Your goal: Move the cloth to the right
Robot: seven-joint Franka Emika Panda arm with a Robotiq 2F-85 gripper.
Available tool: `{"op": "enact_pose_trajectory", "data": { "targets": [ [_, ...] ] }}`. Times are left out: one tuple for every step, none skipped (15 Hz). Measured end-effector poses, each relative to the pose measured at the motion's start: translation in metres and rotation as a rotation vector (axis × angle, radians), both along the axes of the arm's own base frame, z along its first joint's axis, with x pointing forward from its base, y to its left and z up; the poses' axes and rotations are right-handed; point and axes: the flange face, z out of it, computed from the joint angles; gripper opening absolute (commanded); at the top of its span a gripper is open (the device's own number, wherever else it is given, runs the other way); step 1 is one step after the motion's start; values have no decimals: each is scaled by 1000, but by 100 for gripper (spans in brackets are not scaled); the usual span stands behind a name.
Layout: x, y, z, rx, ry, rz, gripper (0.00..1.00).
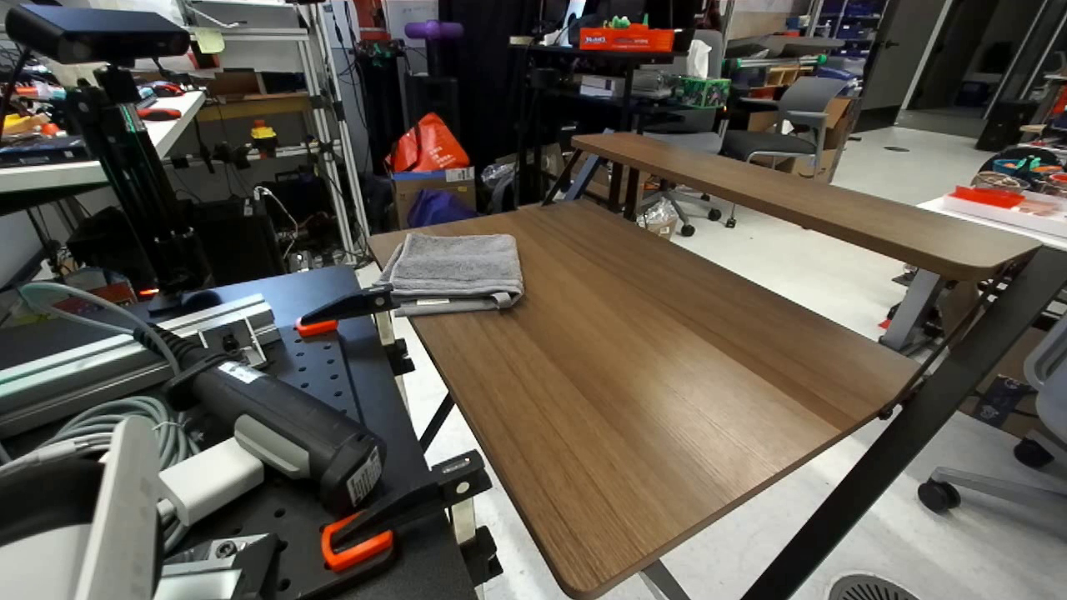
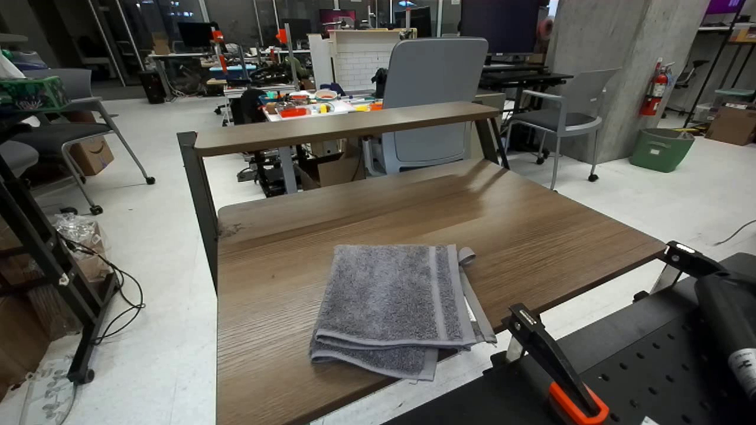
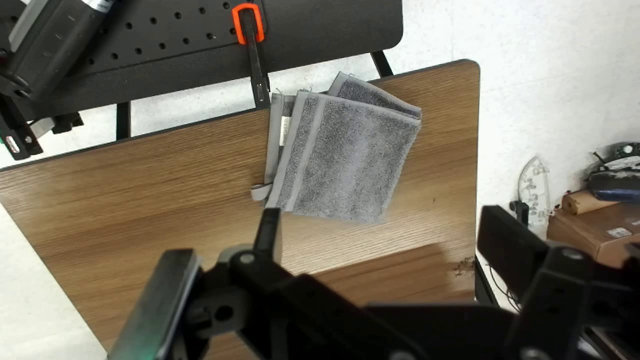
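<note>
Counter (image 1: pixel 667 367), brown and wood-grained, spreads out before me. A black perforated bench (image 2: pixel 638 378) stands along one of its long edges, a gap between the two. Above the opposite long edge I have a raised shelf (image 1: pixel 792 193) in matching brown, carried on dark uprights near that edge's corners. The cloth (image 2: pixel 390 295), grey and folded into a flat, roughly rectangular stack, lies at the bench-side edge, toward one rounded corner; both exterior views show it there. Its layers sit a little askew, and the lower one pokes a corner out past the counter's edge.

My claw (image 3: pixel 382 217) is released: in the wrist view its two fingers (image 3: pixel 510 240) stand wide apart, with part of the cloth showing between them. How high they are above the counter I cannot tell. A black clamp (image 2: pixel 555 363) on the bench has its tip at the long edge just beside the cloth; I cannot tell whether they touch. A second clamp (image 1: pixel 425 496) reaches that edge nearer its other corner. Dark marks (image 2: pixel 231 230) speckle the counter by the shelf-side corner at the cloth's end. A small loop (image 2: pixel 466 255) and a white label (image 3: pixel 284 131) show on the cloth's side facing away from its nearby corner.
</note>
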Motion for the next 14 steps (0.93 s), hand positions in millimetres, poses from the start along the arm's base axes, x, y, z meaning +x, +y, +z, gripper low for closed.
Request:
{"op": "enact_pose_trajectory", "data": {
  "targets": [
    [0, 0, -1, -2, 2, -1, 100],
    [0, -1, -4, -4, 5, -9, 100],
    [2, -3, -8, -4, 7, -19, 100],
    [4, -4, -13, -4, 12, -30, 100],
    [8, -6, -18, -4, 14, -43, 100],
    [12, -8, -24, -4, 16, -57, 100],
    [17, -10, -31, -5, 15, -70, 100],
    [22, -12, -38, -8, 15, -84, 100],
    [28, -14, -47, -13, 16, -96, 100],
    [33, -16, -56, -21, 20, -109, 100],
    [38, -18, -67, -28, 25, -122, 100],
    [43, -20, -78, -39, 33, -134, 100],
    [47, -20, -90, -51, 44, -145, 100],
    [51, -20, -102, -64, 57, -155, 100]
  ]
}}
